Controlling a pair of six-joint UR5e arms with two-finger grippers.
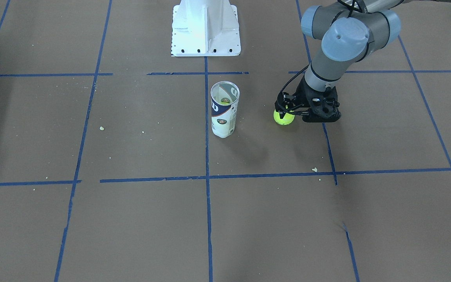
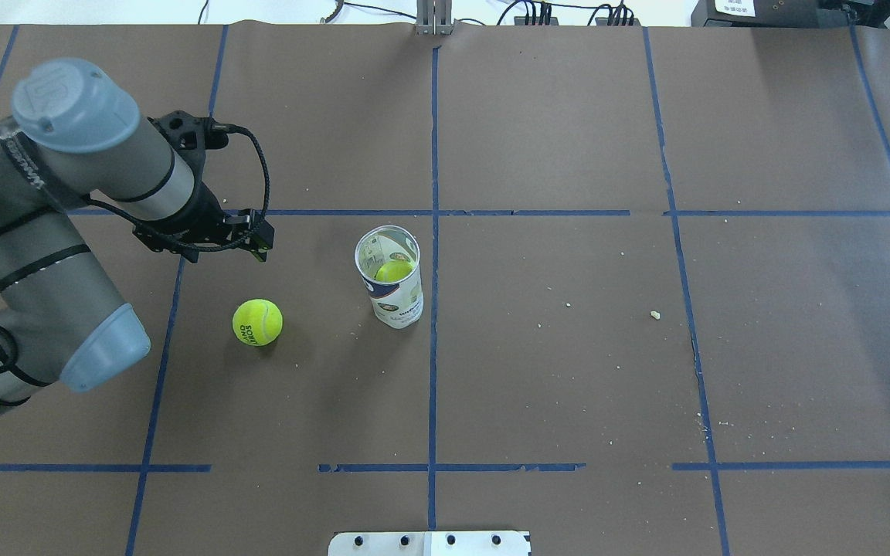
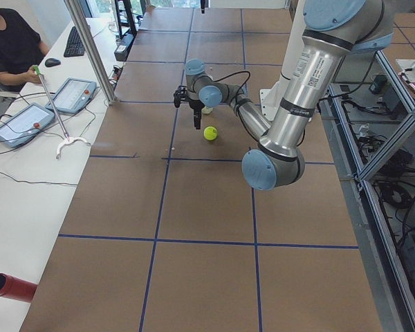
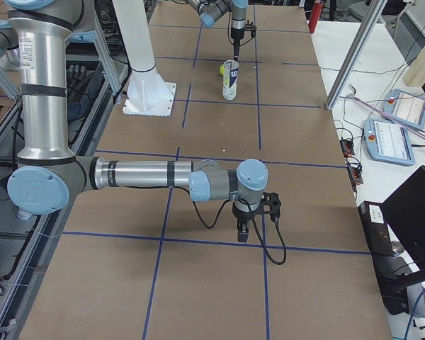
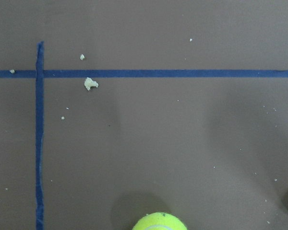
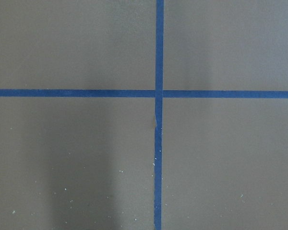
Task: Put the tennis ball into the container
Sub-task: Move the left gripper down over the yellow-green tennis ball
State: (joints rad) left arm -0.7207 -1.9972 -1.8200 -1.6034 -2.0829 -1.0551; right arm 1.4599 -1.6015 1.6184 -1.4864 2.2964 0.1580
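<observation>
A yellow-green tennis ball point(image 2: 257, 322) lies on the brown table, left of the container point(image 2: 391, 287), a clear can with a navy and white label that stands upright with its mouth open. Another yellow-green ball point(image 2: 394, 270) sits inside the can. My left gripper point(image 1: 321, 117) hangs pointing down above the table, beside the loose ball point(image 1: 284, 117) and apart from it; its fingers do not show clearly, so I cannot tell its state. The left wrist view catches only the top of the ball point(image 5: 158, 222). My right gripper point(image 4: 242, 230) hovers far from both; I cannot tell its state.
Blue tape lines point(image 2: 433, 309) divide the brown table cover into squares. The white robot base point(image 1: 206, 29) stands behind the can. Small pale crumbs point(image 2: 655, 314) are scattered about. Operators' tablets point(image 3: 24, 123) lie on a side table beyond the far edge.
</observation>
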